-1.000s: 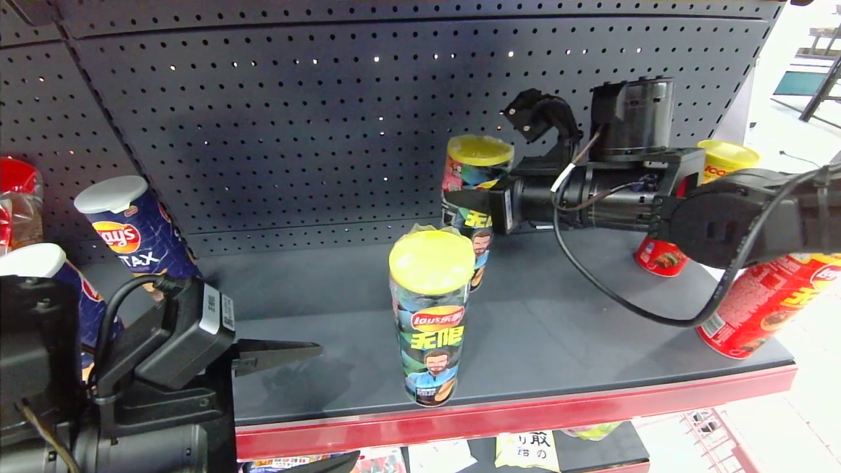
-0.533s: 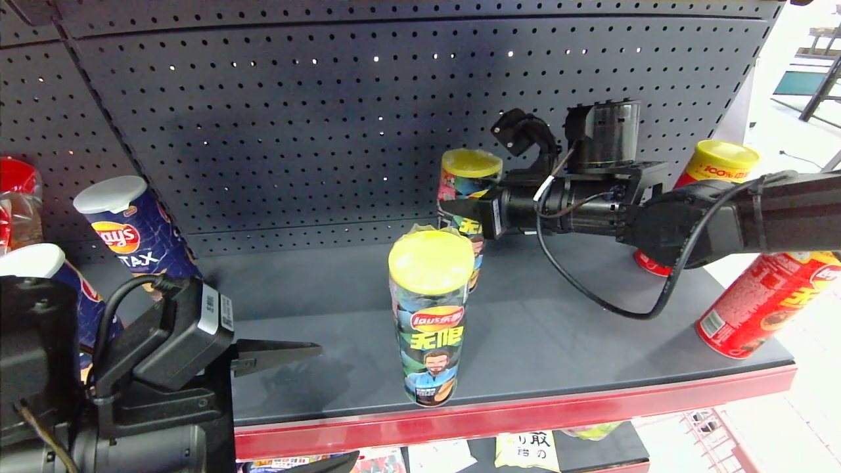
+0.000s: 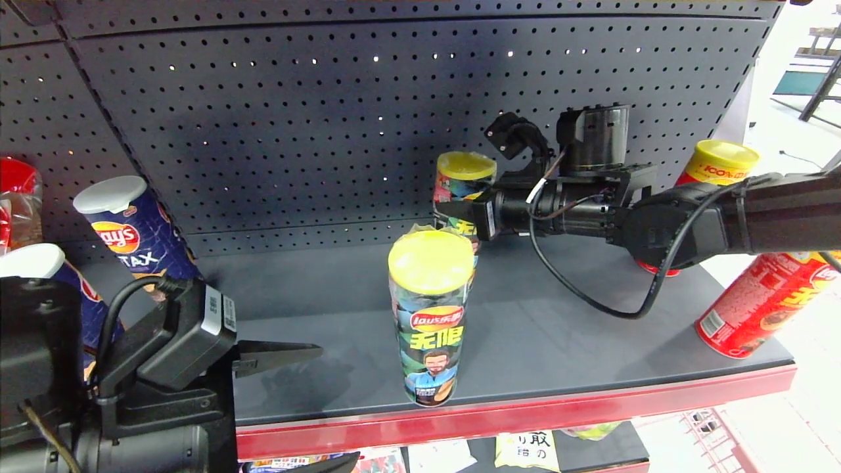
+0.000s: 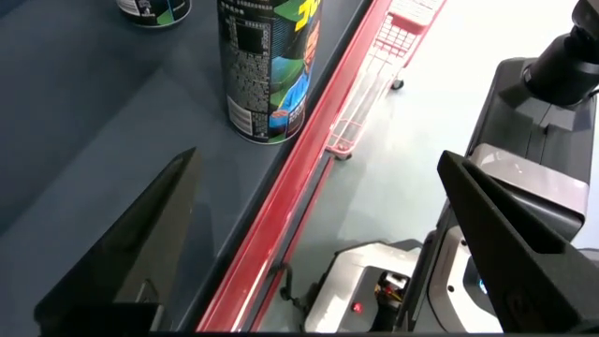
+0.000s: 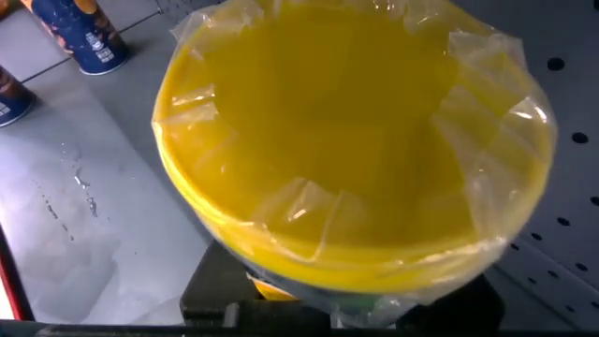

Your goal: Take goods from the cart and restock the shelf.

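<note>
A yellow-lidded chip can [image 3: 430, 315] stands upright near the shelf's front edge. Behind it, close to the pegboard, a second can of the same kind [image 3: 462, 176] is held by my right gripper [image 3: 454, 210], which is shut on its side; the front can hides its base. In the right wrist view its film-wrapped yellow lid [image 5: 351, 131] sits just above the gripper. My left gripper [image 3: 338, 402] hangs open at the lower left, in front of the shelf edge, with nothing between its fingers [image 4: 140, 253].
Blue cans [image 3: 131, 226] lean at the shelf's left end. Red cans stand at the right: one tilted at the front corner [image 3: 762, 302], one at the back [image 3: 719, 164]. The grey shelf [image 3: 558, 328] has a red front lip [image 3: 512, 414]. A pink cart [image 4: 374, 84] stands below.
My right arm has carried the held can leftward and a little lower, deeper toward the pegboard. The left arm and the front can have stayed still.
</note>
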